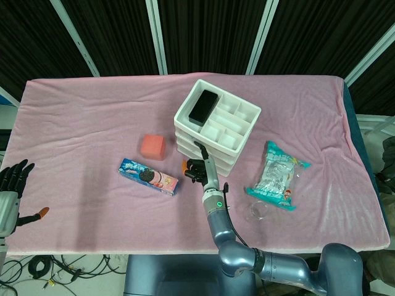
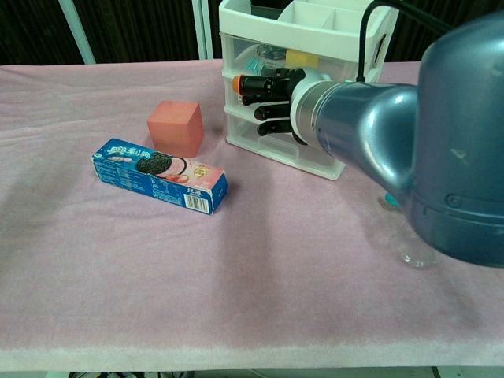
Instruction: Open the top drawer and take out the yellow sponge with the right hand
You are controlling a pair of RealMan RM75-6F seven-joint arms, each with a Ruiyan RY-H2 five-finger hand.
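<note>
The white drawer unit (image 1: 229, 143) (image 2: 315, 150) stands mid-table with all its drawers pushed in. Through the clear front of the top drawer (image 2: 277, 57), the yellow sponge (image 2: 303, 59) shows faintly in the chest view. My right hand (image 1: 197, 166) (image 2: 270, 101) is right at the drawer fronts, fingers spread loosely across them and the orange-tipped thumb (image 2: 236, 81) out to the side. It holds nothing; whether it touches a front I cannot tell. Over the table's left edge hovers my left hand (image 1: 12, 185), fingers apart and holding nothing.
A black object (image 1: 203, 106) lies in the divided tray on top of the unit. An orange cube (image 1: 152, 147) (image 2: 175, 126) and a blue cookie box (image 1: 148, 176) (image 2: 157, 175) sit left of the unit. A snack bag (image 1: 278, 176) and a clear cup (image 1: 256, 211) lie to its right.
</note>
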